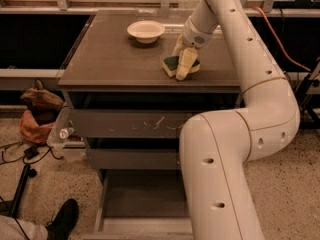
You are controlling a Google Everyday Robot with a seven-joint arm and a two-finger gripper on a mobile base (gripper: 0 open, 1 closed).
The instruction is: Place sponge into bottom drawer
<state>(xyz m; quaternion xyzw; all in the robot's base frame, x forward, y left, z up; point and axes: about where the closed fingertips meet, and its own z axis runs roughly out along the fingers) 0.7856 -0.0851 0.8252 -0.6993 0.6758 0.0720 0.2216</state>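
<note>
On cabinet top [110,59], hand [180,63] at sponge [170,63], grip unclear, bottom drawer [145,196] pulled out.

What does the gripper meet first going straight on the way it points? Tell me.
The sponge: the gripper points down at it on the cabinet top, seemingly right at it; depth leaves contact unclear.

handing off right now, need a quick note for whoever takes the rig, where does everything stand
Gripper: down at the sponge on the cabinet top; grasp not confirmed.
Sponge: lying on the cabinet top near its front right, in front and right of the cream bowl.
Bottom drawer: pulled open, sponge not in it.
Done: drawer open, gripper at the sponge.
Left: secure the grasp, lift, carry down, release into the bottom drawer.
</note>
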